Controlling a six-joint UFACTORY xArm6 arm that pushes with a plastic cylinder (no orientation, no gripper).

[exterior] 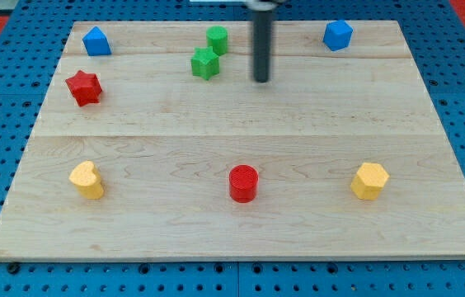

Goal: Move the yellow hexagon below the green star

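Note:
The yellow hexagon (369,181) sits near the view's bottom right of the wooden board (241,124). The green star (204,63) lies near the view's top, left of centre, with a green cylinder (217,40) just above and right of it. My tip (261,80) is at the end of the dark rod, to the right of the green star and apart from it. It is far above and left of the yellow hexagon. It touches no block.
A red cylinder (243,183) stands at the bottom centre. A yellow heart (87,179) is at the bottom left. A red star (84,87) is at the left. A blue block (96,41) is at the top left, a blue cube (337,35) at the top right.

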